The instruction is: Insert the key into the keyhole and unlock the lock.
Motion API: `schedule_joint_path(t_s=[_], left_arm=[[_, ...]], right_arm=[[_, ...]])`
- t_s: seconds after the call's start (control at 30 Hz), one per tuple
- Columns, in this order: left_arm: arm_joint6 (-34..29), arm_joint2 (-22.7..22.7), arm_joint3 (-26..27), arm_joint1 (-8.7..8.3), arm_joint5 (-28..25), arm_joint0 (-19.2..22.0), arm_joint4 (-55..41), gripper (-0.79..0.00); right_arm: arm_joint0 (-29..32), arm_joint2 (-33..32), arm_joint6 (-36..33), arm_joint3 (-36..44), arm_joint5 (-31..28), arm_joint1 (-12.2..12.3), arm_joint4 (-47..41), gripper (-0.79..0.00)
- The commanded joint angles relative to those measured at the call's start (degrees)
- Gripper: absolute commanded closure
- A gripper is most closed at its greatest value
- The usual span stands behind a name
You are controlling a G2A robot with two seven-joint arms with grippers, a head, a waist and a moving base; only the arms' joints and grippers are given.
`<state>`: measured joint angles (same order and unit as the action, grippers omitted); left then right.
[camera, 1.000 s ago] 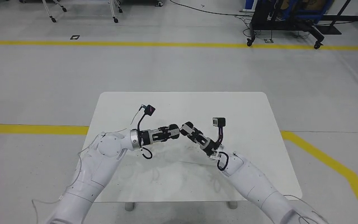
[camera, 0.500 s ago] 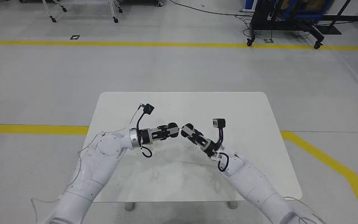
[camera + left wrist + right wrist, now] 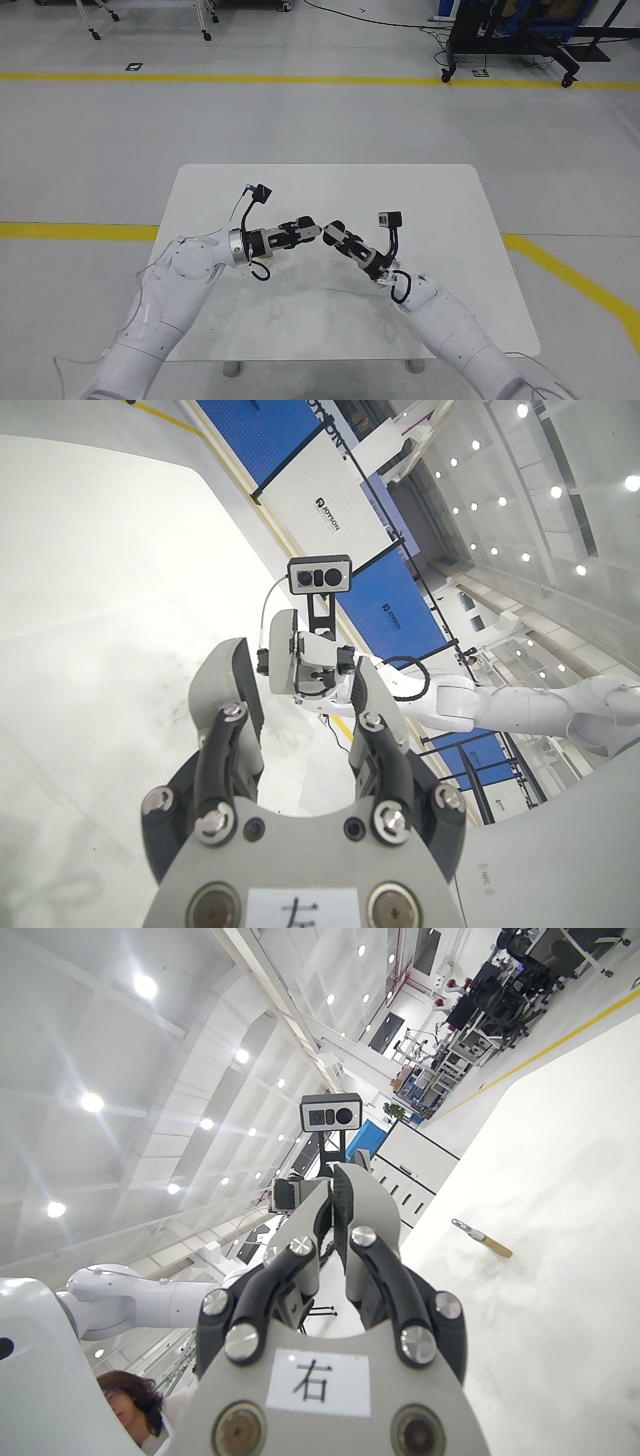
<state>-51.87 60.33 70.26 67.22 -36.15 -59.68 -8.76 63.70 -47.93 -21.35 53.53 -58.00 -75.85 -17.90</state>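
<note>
White table [image 3: 430, 190]; lock [image 3: 492, 1245] — tan, perhaps brass — with silvery end; yellow floor stripes [image 3: 300, 78].

Both arms were in over the white table [image 3: 430, 200], meeting nose to nose near its middle. The left gripper [image 3: 309, 230] pointed straight across at the right gripper [image 3: 333, 234], tips just beside each other, and whether they touched I couldn't tell. Out beyond the table ran a yellow floor line [image 3: 300, 78], and a black wheeled rack [image 3: 510, 40] stood far back.
</note>
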Motion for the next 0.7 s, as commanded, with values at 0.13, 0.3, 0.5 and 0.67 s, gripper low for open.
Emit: schedule_joint_path(t_s=[0.13,0.3,0.5,0.67], left_arm=[[-0.14,-0.25,0.13,-0.06,0.27,-0.04,-0.22,-0.280],[0.01,-0.58,0.19,-0.07,0.51,-0.03,0.02,-0.092],[0.44,-0.65,0.27,-0.14,1.07,0.01,0.39,0.000],[0.63,-0.70,0.36,-0.21,1.38,0.02,0.67,0.000]], right_arm=[[-0.30,-0.01,-1.43,-1.12,0.00,-0.67,-0.65,0.000],[-0.53,-0.21,-2.16,-2.06,0.00,-1.21,-1.00,0.000],[-0.38,-1.31,-2.73,-2.24,0.00,-1.54,-1.16,0.000],[-0.04,-2.16,-3.24,-2.09,0.00,-1.75,-0.90,0.000]])
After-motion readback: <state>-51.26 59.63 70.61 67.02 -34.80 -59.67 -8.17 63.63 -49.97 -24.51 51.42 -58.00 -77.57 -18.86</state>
